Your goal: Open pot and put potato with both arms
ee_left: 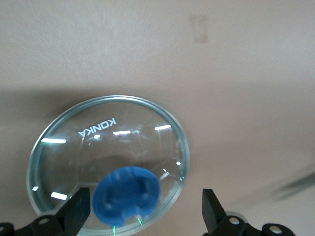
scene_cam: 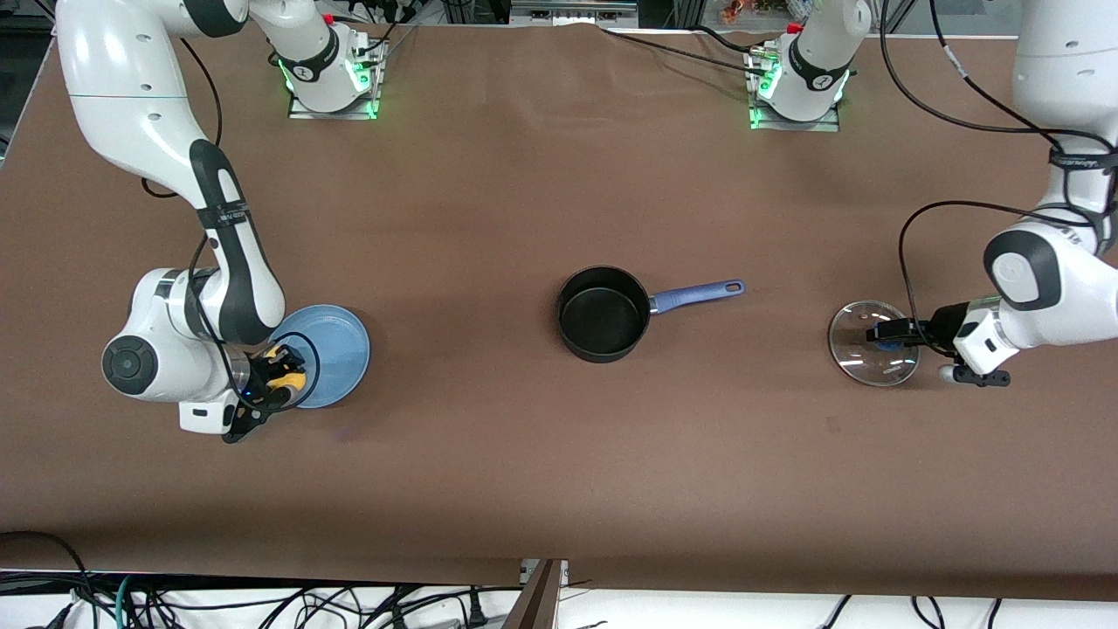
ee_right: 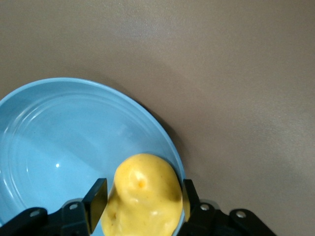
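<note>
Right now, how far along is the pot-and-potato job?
Done: pot is open, its glass lid on the table under the open left gripper. In hand: right gripper is closing on the potato over the blue plate. Left: carry it into the pot.

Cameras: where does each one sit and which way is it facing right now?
Front view: high across the table, facing both arms' bases; open pot mid-table.
Left wrist view: on the left arm, looking down at the glass lid on the table, left gripper open around its knob.
Right wrist view: over the blue plate, right gripper closing on the potato.
Lid, plate and potato also show in front.
</note>
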You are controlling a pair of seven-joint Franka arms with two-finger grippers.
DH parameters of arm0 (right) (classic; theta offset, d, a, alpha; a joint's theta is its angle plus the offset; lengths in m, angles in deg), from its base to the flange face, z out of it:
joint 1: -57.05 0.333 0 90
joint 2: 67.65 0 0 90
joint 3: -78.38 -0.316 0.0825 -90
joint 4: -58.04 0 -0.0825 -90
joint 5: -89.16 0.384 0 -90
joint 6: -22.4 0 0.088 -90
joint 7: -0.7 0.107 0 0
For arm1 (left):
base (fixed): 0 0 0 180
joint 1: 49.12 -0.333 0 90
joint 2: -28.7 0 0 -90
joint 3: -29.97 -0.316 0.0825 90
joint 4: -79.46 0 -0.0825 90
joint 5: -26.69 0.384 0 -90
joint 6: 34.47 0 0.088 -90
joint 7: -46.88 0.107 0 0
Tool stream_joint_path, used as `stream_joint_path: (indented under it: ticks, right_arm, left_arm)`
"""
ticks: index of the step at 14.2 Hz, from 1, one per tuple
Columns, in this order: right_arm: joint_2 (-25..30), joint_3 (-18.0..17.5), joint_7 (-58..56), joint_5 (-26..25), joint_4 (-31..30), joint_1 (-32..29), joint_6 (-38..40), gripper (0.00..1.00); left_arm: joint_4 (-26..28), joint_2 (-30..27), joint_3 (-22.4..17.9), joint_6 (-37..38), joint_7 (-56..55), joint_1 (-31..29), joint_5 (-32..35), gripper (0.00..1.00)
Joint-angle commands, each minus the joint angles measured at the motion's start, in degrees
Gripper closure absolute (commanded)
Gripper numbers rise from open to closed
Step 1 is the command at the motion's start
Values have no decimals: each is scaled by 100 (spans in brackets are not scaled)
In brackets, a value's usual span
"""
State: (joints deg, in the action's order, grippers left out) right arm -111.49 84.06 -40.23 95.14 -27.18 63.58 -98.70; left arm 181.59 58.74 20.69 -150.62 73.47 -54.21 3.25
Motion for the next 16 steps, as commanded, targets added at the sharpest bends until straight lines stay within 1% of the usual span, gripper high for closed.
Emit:
stream_joint_path:
  ticks: [1, 2, 3, 4, 5, 6, 10, 11, 13, 14, 16]
  right_arm:
    - [86, -32, 23, -70, -11, -2, 42, 42]
    - [86, -32, 32, -70, -11, -2, 51, 43]
    - [86, -32, 67, -53, -11, -2, 60, 45]
    - [129, -41, 198, -53, -11, -2, 104, 46]
    - [191, -58, 382, -35, -11, 7, 269, 46]
    - [261, -84, 610, -44, -11, 16, 471, 46]
    - [604, -111, 1646, 44, 6, 296, 1104, 46]
    - [631, -233, 1989, 70, 6, 332, 1236, 46]
    - [797, -593, 2840, 324, 6, 332, 1465, 46]
    - [893, -821, 3254, 360, 24, 341, 1536, 46]
    - [930, -1269, 4333, 369, 443, 376, 1851, 46]
  left_arm:
    - [-998, -498, 284, 1161, -1310, 113, 1346, 0]
    - [-1315, -613, 452, 1548, -1514, 122, 1725, 0]
    - [-1571, -753, 575, 1996, -1664, 139, 1912, 0]
    - [-1756, -911, 707, 2296, -1822, 218, 2053, 0]
    - [-1897, -1087, 778, 2430, -1919, 262, 2263, 0]
    - [-1942, -1254, 831, 2535, -1972, 280, 2361, 0]
    - [-1925, -1878, 831, 2896, -2307, 280, 2415, 0]
    - [-1899, -2019, 831, 2914, -2315, 298, 2415, 0]
    - [-1916, -2003, 849, 2871, -2307, 455, 2397, 0]
    - [-1916, -2011, 849, 2862, -2307, 465, 2388, 0]
    - [-1925, -2081, 849, 2879, -2333, 465, 2344, 0]
